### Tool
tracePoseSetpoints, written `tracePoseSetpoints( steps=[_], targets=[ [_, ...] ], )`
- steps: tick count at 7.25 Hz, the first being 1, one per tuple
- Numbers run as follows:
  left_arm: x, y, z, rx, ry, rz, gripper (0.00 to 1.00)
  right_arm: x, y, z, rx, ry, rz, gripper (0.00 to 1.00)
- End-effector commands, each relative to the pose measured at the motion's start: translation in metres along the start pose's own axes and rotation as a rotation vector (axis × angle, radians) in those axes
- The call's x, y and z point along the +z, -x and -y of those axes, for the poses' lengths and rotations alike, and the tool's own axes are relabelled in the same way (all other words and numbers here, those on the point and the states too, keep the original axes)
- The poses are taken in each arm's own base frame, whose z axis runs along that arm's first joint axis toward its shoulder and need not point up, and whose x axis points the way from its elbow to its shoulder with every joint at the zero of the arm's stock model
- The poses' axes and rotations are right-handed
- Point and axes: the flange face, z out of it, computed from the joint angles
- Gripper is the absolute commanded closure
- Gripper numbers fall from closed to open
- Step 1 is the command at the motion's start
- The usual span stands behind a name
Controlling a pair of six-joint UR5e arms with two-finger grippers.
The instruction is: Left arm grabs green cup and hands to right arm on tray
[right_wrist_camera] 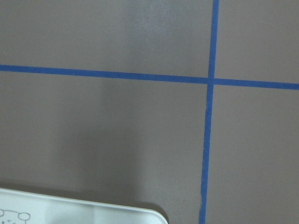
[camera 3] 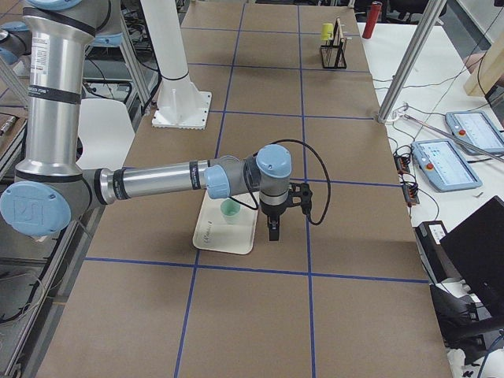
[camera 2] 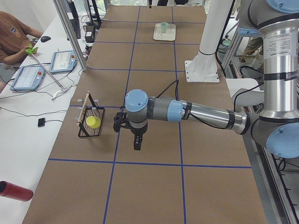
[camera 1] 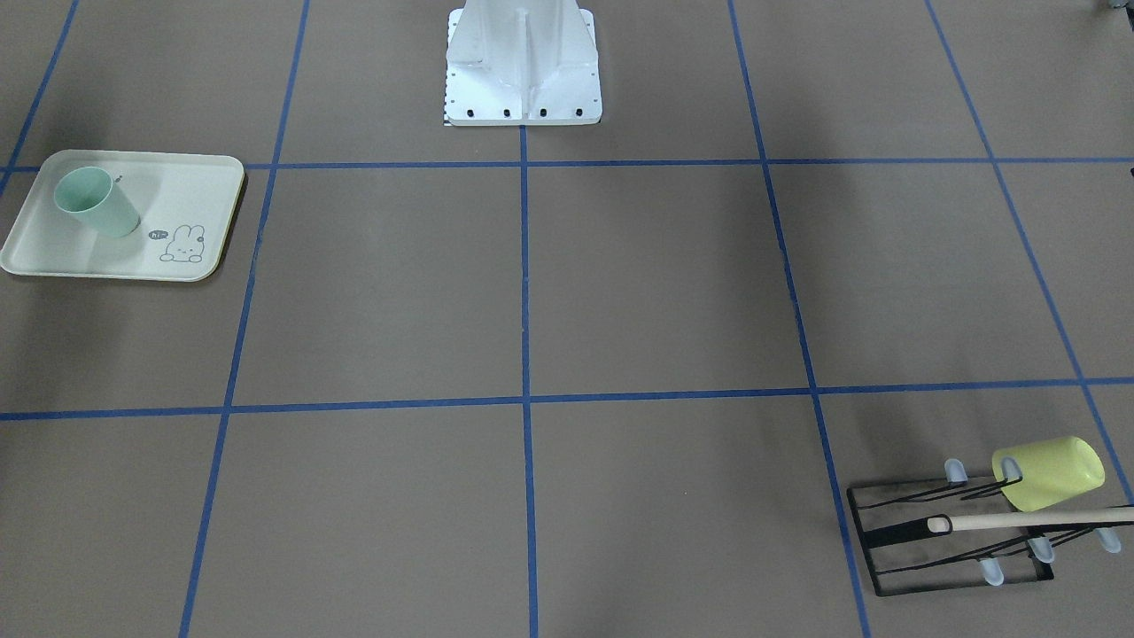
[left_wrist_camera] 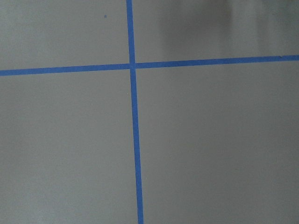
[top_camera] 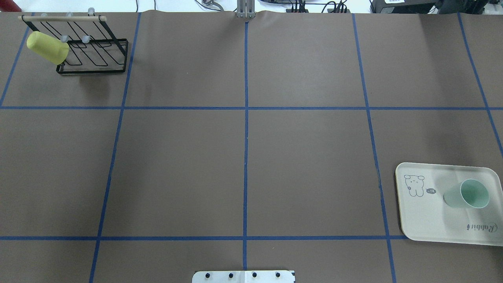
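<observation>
The pale mint-green cup [top_camera: 467, 193] stands upright on the cream rabbit tray [top_camera: 432, 222], also in the front view [camera 1: 97, 204] on the tray [camera 1: 190, 182]. The left gripper [camera 2: 137, 142] shows only in the left side view; it points down over the table, right of the rack, far from the cup [camera 2: 163, 26]. The right gripper [camera 3: 273, 231] shows only in the right side view; it points down just beside the tray [camera 3: 216, 236] and the cup [camera 3: 230, 211]. I cannot tell whether either is open or shut. Nothing shows in either gripper.
A yellow-green cup [top_camera: 47, 48] hangs on a black wire rack [top_camera: 98, 59] with a wooden bar at the far left corner. The white robot base [top_camera: 243, 276] stands at the table's near edge. The tray's corner [right_wrist_camera: 93, 214] shows in the right wrist view. An operator sits beside the table [camera 2: 14, 37].
</observation>
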Motion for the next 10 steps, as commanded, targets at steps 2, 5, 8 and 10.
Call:
tracePoseSetpoints(
  steps=[2, 5, 8, 10],
  targets=[
    [-0.01, -0.012, 0.0, 0.027, -0.023, -0.004, 0.0, -0.003, 0.002, 0.0, -0.002, -0.006, -0.004, 0.0],
    [-0.008, -0.009, -0.014, 0.016, -0.012, -0.003, 0.0, -0.011, 0.012, 0.004, -0.02, -0.025, 0.008, 0.0],
    [-0.008, -0.01, -0.009, 0.019, -0.016, -0.003, 0.0, -0.012, 0.013, 0.005, -0.022, -0.028, 0.004, 0.0],
    [-0.01, -0.012, -0.009, 0.025, -0.02, -0.003, 0.0, -0.02, 0.02, 0.005, -0.033, -0.037, 0.015, 0.0]
  ],
)
